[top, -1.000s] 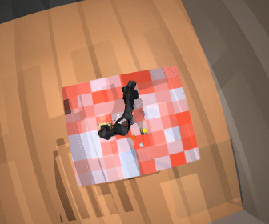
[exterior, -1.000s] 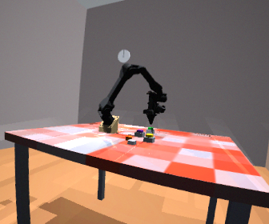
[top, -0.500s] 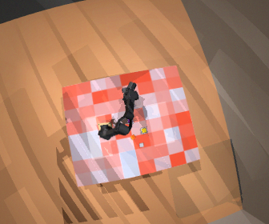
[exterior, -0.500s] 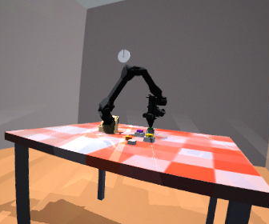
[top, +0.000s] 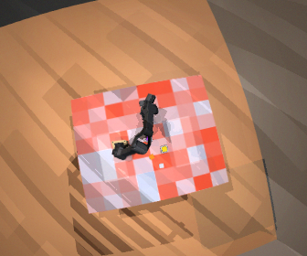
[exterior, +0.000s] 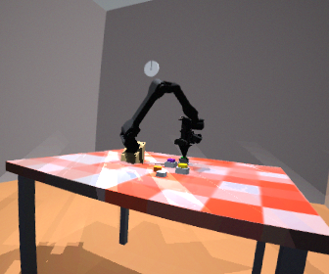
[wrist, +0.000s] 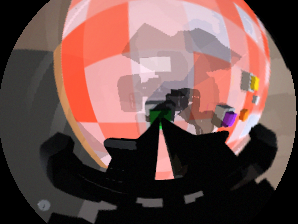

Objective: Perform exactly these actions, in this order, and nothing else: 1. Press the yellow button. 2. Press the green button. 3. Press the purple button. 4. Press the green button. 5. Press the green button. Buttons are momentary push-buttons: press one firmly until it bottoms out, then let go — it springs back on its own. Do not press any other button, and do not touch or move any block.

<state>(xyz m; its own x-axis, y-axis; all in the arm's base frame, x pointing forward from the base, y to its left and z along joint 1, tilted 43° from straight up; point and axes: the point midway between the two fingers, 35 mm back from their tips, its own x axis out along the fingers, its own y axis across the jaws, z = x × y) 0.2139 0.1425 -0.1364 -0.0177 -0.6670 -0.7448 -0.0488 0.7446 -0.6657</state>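
Observation:
The gripper [exterior: 183, 156] [wrist: 160, 121] is shut and empty, pointing down. Its fingertips are at the cap of the green button [exterior: 183, 159] [wrist: 159, 115], which looks dark in the wrist view; they appear to touch it, but how far it is pressed cannot be told. In the top view the arm hides the green button. The purple button [exterior: 170, 160] [wrist: 230, 118] stands beside it, right of the fingers in the wrist view. The yellow button [top: 164, 149] [exterior: 182, 165] [wrist: 254, 83] stands on its grey base farther off.
A small orange block [top: 152, 156] [exterior: 157, 167] [wrist: 243, 115] and a small whitish block [top: 161, 165] [exterior: 162, 173] [wrist: 255, 99] lie near the yellow button. The arm's tan base [exterior: 140, 153] stands on the red and white checkered table [top: 207, 137].

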